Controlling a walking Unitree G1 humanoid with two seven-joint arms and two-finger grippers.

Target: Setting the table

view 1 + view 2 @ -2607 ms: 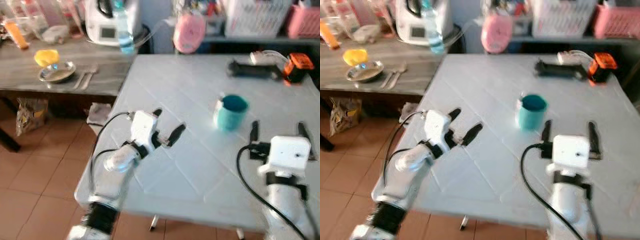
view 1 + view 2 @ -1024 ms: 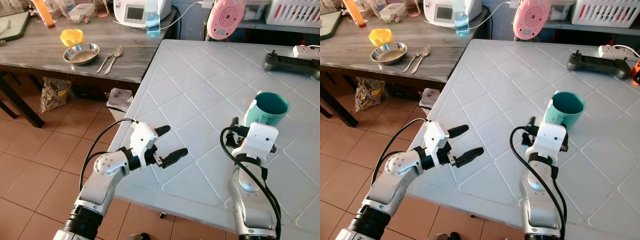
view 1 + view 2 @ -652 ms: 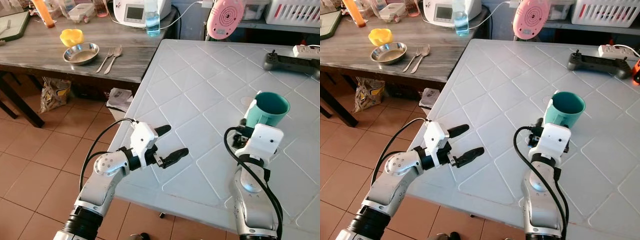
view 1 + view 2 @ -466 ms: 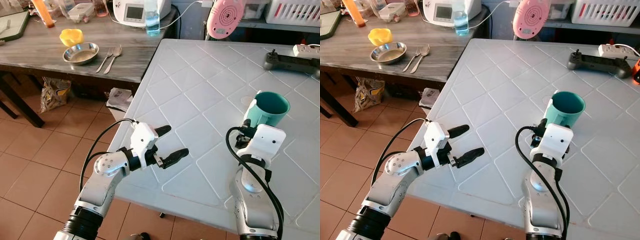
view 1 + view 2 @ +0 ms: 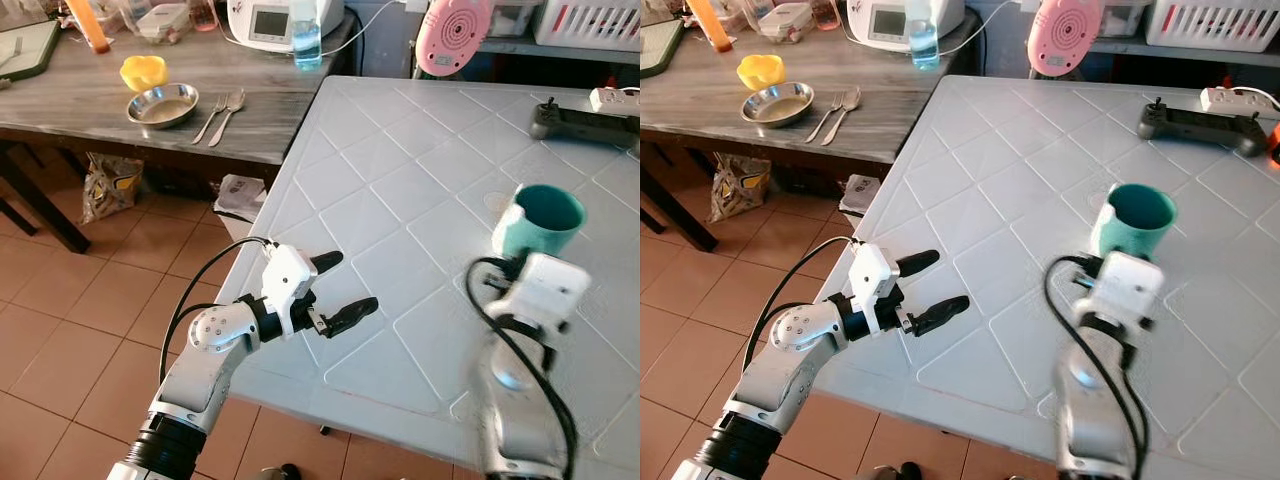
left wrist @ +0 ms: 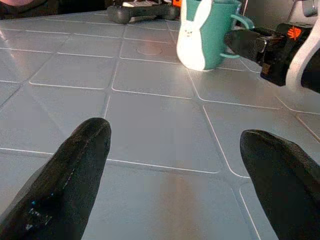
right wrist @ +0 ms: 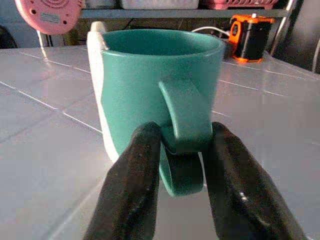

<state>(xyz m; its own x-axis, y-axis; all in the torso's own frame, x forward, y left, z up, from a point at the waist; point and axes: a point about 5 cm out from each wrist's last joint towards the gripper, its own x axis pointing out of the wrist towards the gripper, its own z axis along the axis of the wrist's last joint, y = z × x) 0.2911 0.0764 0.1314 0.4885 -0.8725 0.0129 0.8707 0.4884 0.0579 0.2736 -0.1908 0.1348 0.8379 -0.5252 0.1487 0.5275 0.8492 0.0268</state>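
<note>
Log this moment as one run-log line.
right gripper: shut on teal mug handle | left gripper: open, idle over table edge | mug: upright on table

No text, label, brand or number is readable; the white appliance's [image 5: 268, 20] small display is too blurred.

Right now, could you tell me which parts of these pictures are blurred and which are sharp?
In the eye views the right arm is smeared by motion, while the left gripper and white table look crisp. In the right wrist view the teal mug is sharp; the shelf behind is soft.
</note>
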